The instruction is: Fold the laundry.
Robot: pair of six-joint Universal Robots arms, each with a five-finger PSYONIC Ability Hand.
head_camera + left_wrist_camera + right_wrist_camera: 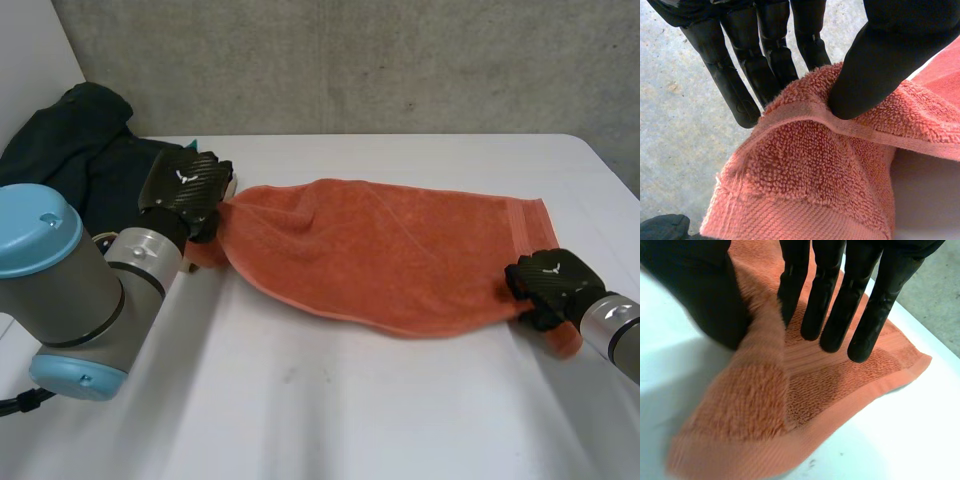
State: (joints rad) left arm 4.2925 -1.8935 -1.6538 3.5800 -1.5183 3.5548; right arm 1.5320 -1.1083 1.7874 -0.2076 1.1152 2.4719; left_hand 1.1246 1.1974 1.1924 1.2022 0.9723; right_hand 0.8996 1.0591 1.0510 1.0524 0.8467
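An orange towel (390,250) lies stretched across the white table (330,400), left to right. My left hand (190,188) is at its left end, lifted a little off the table. In the left wrist view the thumb (875,70) presses the towel's hem (805,170) against the fingers (742,90), so that hand is shut on the towel's edge. My right hand (550,282) rests on the towel's near right corner. In the right wrist view a raised fold of towel (755,405) is squeezed between the thumb (700,295) and the straight fingers (832,305).
A heap of dark green clothing (80,145) lies at the table's back left, just behind my left arm (90,290). A grey wall runs behind the table.
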